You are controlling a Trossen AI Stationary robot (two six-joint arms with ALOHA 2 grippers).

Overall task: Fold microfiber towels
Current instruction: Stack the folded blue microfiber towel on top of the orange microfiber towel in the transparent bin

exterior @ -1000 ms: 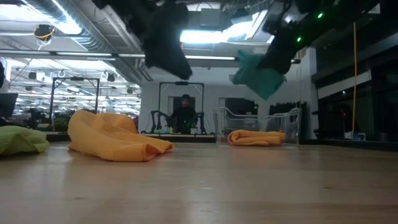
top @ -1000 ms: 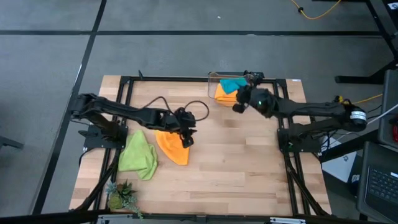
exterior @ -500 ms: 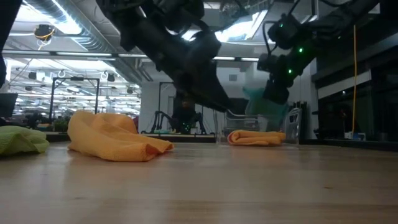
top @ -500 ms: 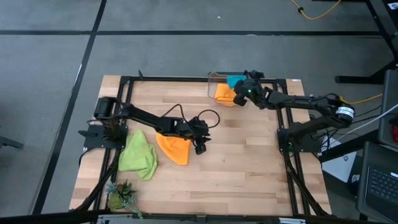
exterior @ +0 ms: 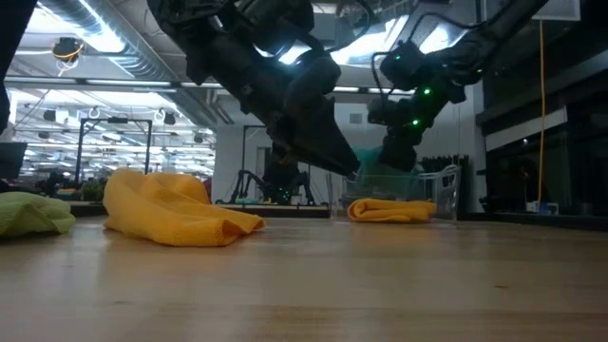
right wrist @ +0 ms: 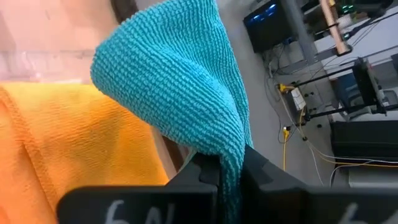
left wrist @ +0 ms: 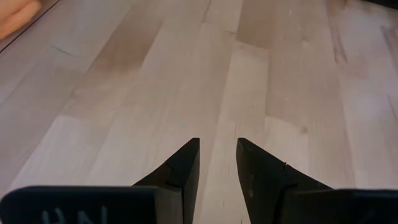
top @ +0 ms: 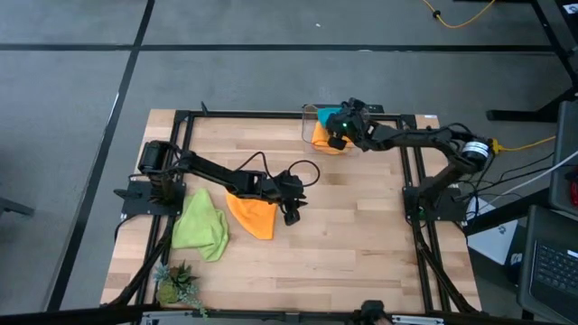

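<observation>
My right gripper (top: 335, 135) is shut on the turquoise towel (right wrist: 180, 81), which hangs at the clear bin (exterior: 443, 188) at the table's far edge. A folded orange towel (top: 321, 138) lies in that bin, beneath the turquoise one. A crumpled orange towel (top: 250, 217) and a lime green towel (top: 200, 226) lie on the wood at the left. Just right of the crumpled orange towel, my left gripper (left wrist: 217, 149) hovers low over bare wood, open, with nothing between its fingers. My right gripper pinches a bunched fold of the turquoise towel (right wrist: 229, 163) between its two fingers. The fingers slant downward from the table's right side. The cloth bulges slack beyond the fingertips, over the folded orange towel (right wrist: 68, 137); whether it rests on that towel cannot be told.
The clear bin's walls (top: 309, 114) stand around the right gripper. A small green plant (top: 177, 285) sits at the near left corner. Black frame rails (top: 185, 135) run along the table's sides. Bare wood (top: 343, 244) stretches across the middle and near right.
My right gripper has carried the turquoise towel down and toward the far edge, from high above the table to the clear bin. My left gripper has dropped and moved right, off the crumpled orange towel, then stopped. Both orange towels and the green one lie as before.
</observation>
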